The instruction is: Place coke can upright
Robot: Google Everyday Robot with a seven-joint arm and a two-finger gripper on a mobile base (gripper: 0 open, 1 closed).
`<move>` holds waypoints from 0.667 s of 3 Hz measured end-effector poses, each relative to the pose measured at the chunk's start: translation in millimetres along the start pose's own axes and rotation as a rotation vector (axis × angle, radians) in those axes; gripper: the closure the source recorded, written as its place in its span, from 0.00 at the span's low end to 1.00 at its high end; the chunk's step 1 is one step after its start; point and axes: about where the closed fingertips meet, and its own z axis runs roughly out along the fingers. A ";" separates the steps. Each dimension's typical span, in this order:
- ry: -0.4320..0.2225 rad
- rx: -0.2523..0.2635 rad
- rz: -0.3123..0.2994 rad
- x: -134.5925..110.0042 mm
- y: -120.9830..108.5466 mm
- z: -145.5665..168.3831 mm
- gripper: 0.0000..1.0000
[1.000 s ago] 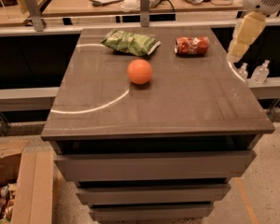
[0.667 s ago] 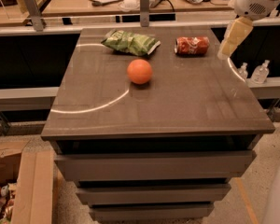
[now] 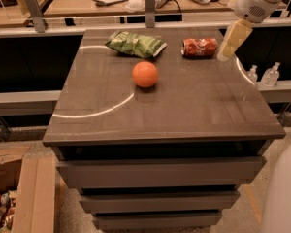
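Note:
The coke can (image 3: 199, 47) is a red can with white script. It lies on its side at the far right of the brown cabinet top (image 3: 184, 106), silver top pointing left. My gripper (image 3: 228, 50) hangs from the white arm at the upper right, just right of the can and well above the surface, apart from the can. Its pale yellow fingers (image 3: 233, 39) point down and to the left.
An orange ball (image 3: 145, 74) sits near the middle of the top. A green chip bag (image 3: 136, 44) lies at the far left-centre. Two small clear bottles (image 3: 263, 74) stand on a ledge to the right. A counter with papers runs behind.
My gripper has moved left and toward the can, from beyond the table's right edge to just beside the can's right end. The can, ball and bag have not moved.

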 end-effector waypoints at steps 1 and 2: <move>-0.034 0.009 -0.007 -4.2 -12.6 21.5 0.00; -0.041 0.052 -0.013 -4.4 -26.4 40.0 0.00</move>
